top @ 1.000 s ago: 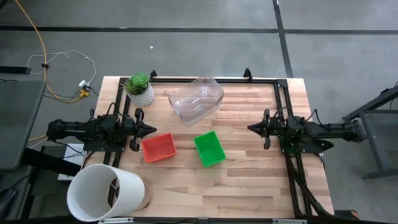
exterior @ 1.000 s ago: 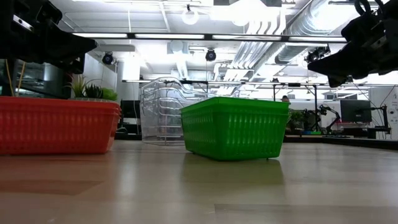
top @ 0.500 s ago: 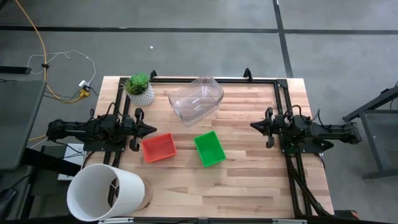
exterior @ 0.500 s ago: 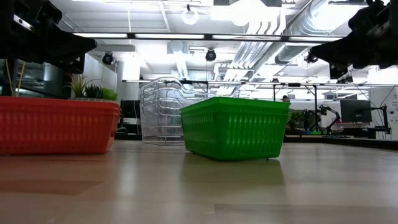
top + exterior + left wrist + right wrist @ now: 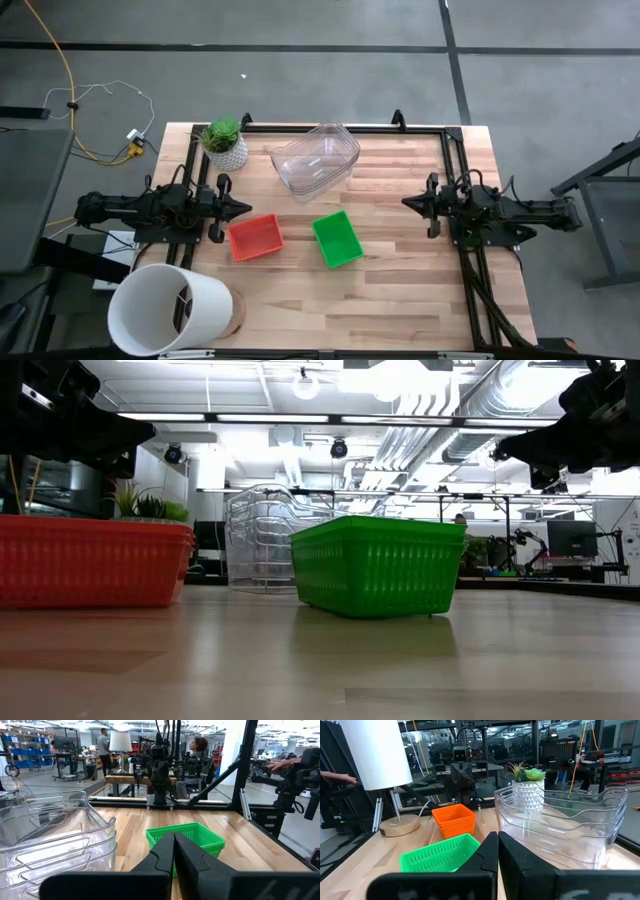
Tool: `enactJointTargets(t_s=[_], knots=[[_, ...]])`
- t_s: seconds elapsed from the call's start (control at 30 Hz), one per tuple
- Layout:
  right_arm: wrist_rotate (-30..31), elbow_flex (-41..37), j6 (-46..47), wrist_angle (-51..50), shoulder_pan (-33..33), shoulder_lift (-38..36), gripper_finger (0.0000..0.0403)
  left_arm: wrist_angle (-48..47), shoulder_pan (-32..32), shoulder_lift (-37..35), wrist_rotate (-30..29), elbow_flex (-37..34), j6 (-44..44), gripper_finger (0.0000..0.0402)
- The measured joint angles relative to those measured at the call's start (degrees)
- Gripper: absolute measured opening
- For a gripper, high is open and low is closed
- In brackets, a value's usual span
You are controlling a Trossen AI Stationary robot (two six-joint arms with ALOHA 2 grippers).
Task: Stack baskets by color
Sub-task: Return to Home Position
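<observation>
A red basket [image 5: 254, 237] and a green basket [image 5: 336, 238] stand side by side on their bottoms at the middle of the wooden table. Behind them, toward the far edge, nested clear tubs [image 5: 315, 158] rest on the table. My left gripper [image 5: 247, 208] hovers shut at the table's left side, just beyond the red basket's far left corner, pointing level toward the right. Across the table, my right gripper [image 5: 405, 203] is shut at the right side and points level toward the left. In the right wrist view its fingertips [image 5: 498, 837] meet to the right of the green basket [image 5: 440, 852].
A big white table lamp stands upright at the near left corner. A green plant in a white pot [image 5: 224, 142] stands at the far left. Black frame rails [image 5: 455, 170] run along the table's sides and far edge. People sit in the room beyond [image 5: 197, 750].
My right gripper has tipped up from a slight downward slant to level and drawn back a little toward the table's right edge, staying shut. The baskets and tubs have kept their places.
</observation>
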Motion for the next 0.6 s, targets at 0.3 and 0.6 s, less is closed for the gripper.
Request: enactJointTargets(t_s=[0.3,0.6], knots=[[0.0,0.0,0.0,0.0,0.0,0.4,0.0000,0.0,0.0,0.0,0.0,0.0,0.0,0.0001],[0.0,0.0,0.0,0.0,0.0,0.6,0.0000,-0.1,0.0,0.0,0.0,0.0,0.0,0.0001]])
